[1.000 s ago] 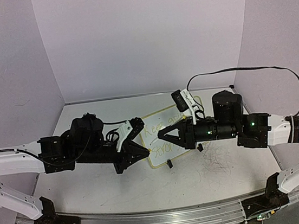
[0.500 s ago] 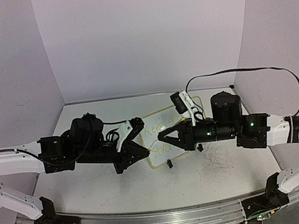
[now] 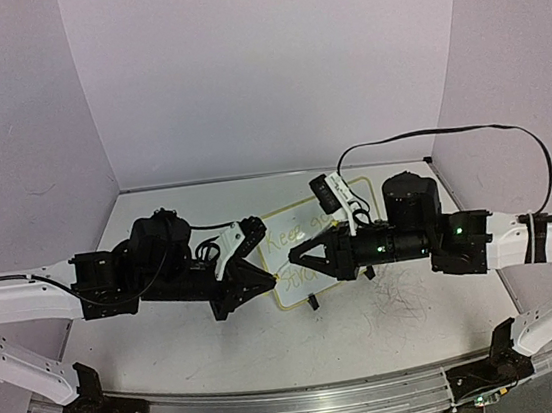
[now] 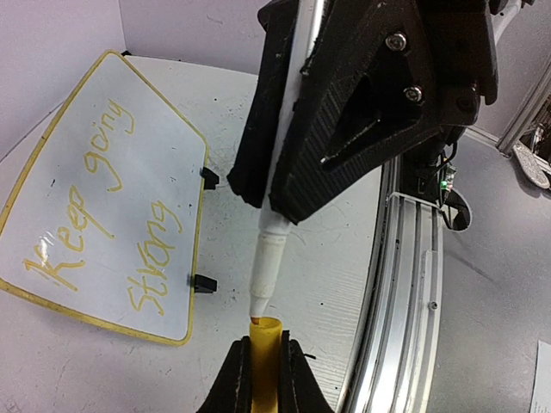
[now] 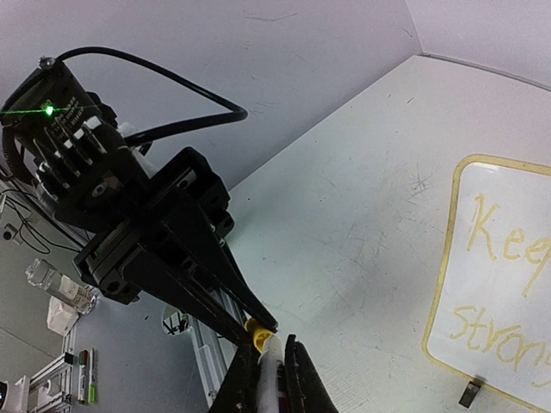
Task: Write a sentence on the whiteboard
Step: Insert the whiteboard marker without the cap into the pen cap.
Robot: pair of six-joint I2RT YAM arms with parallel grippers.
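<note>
Whiteboard (image 4: 112,198) lies on the desk (image 4: 224,103) beside my hands; left hand (image 4: 265,351) pinches a yellow cap (image 4: 265,331), right hand (image 5: 269,354) grips the marker (image 4: 270,254).

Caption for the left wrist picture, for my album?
The whiteboard reads "Keep going strong"; the right gripper holds the marker tip at the cap in the left gripper.

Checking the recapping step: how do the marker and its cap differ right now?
The marker is long and white; the cap is short and yellow. The right gripper clamps the marker; the left gripper clamps the cap. The marker ends in a narrow tip; the cap in an open mouth facing it. Both are gripped by shut jaws, aligned tip to mouth, beside the whiteboard.
</note>
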